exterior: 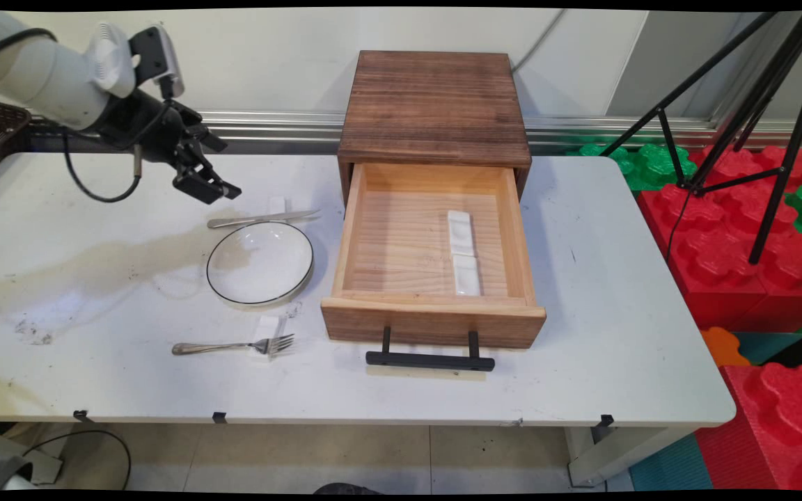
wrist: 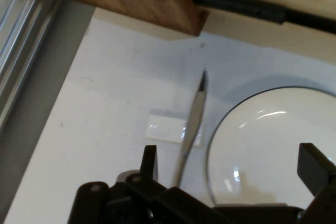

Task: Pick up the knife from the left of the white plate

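Gripper [exterior: 209, 182] hovering spread, empty, above knife [exterior: 262, 220]; knife lying on rest beside plate [exterior: 260, 263]; drawer [exterior: 433, 245] standing open.

A white plate [exterior: 260, 263] is showing a thin black rim on the white, stained table [exterior: 95, 292]. The drawer [exterior: 436, 243] is glowing pale wood under a dark brown top, its handle [exterior: 429, 359] black. Silver knife [exterior: 262, 220] and fork [exterior: 234, 346] are gleaming; the end effector [exterior: 209, 182] is looking black.

A white desk [exterior: 617, 292] stands before a pale wall [exterior: 269, 56] with a metal rail [exterior: 276, 125] along its base. To the right lie big red and green foam blocks [exterior: 742, 229] and a black tripod [exterior: 756, 104]; the floor [exterior: 373, 459] is beige tile.
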`<state>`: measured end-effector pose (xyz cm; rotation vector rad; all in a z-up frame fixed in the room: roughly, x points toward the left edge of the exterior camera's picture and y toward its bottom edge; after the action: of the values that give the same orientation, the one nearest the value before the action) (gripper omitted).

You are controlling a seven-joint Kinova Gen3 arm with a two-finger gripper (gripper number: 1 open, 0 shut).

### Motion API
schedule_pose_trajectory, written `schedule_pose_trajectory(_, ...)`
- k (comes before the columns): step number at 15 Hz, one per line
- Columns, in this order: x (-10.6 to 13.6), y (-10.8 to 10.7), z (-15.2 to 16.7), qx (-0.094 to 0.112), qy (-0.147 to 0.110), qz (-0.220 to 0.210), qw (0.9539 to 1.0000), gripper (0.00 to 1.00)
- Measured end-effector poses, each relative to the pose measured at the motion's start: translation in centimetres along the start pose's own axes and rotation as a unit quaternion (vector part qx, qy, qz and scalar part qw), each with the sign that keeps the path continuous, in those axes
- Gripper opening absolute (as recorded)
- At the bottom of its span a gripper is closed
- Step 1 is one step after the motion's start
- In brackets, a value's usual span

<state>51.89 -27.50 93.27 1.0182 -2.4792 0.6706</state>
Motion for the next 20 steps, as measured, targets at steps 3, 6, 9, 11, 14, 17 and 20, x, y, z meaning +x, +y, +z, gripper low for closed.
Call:
schedule_pose_trajectory(3,0.4,-1.7,1.7,0.007,-0.024,0.013,0.9996,1.0)
schedule_pose_trajectory(6,0.9,-3.9,3.9,0.009,-0.054,0.029,0.9981,1.0)
schedule_pose_trajectory(9,1.1,-5.4,5.6,0.002,-0.074,0.041,0.9964,1.0)
schedule_pose_trajectory(11,1.2,-6.2,6.7,-0.006,-0.082,0.046,0.9956,1.0)
schedule_pose_trajectory(14,1.4,-7.7,8.7,-0.022,-0.095,0.053,0.9938,1.0)
schedule_pose_trajectory(17,1.3,-9.1,10.7,-0.04,-0.112,0.06,0.9911,1.0)
schedule_pose_trajectory(20,1.0,-10.0,12.0,-0.058,-0.122,0.064,0.9887,1.0)
